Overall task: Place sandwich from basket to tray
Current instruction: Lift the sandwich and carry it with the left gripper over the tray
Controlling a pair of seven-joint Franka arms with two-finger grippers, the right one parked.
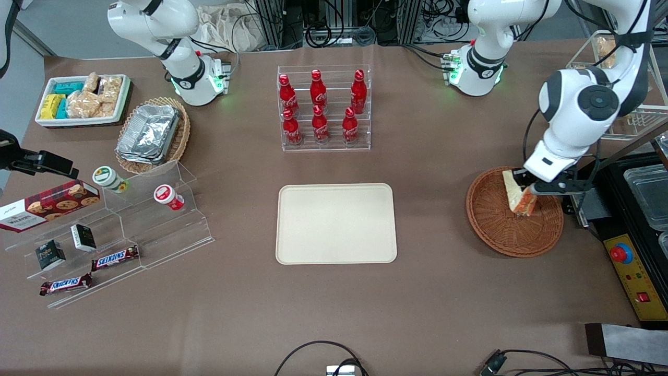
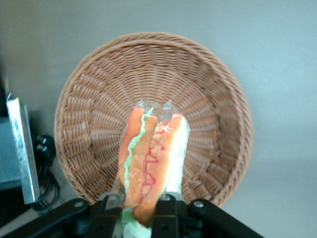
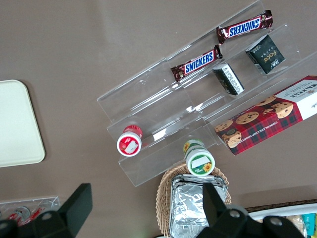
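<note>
The sandwich (image 1: 517, 198) (image 2: 151, 161) is a wrapped wedge of pale bread with orange-red filling and some green along its cut edge. My left gripper (image 1: 527, 191) (image 2: 138, 213) is shut on it and holds it just above the round reddish-brown wicker basket (image 1: 490, 230) (image 2: 208, 89), which has nothing else in it. The cream-beige tray (image 1: 336, 223) (image 3: 15, 124) lies flat at the table's middle, toward the parked arm's end from the basket, with nothing on it.
A clear rack of red cola bottles (image 1: 323, 107) stands farther from the front camera than the tray. A black and yellow control box with a red button (image 1: 629, 261) lies beside the basket. A clear stepped snack stand (image 1: 104, 235) and a foil-filled oval basket (image 1: 152, 134) lie toward the parked arm's end.
</note>
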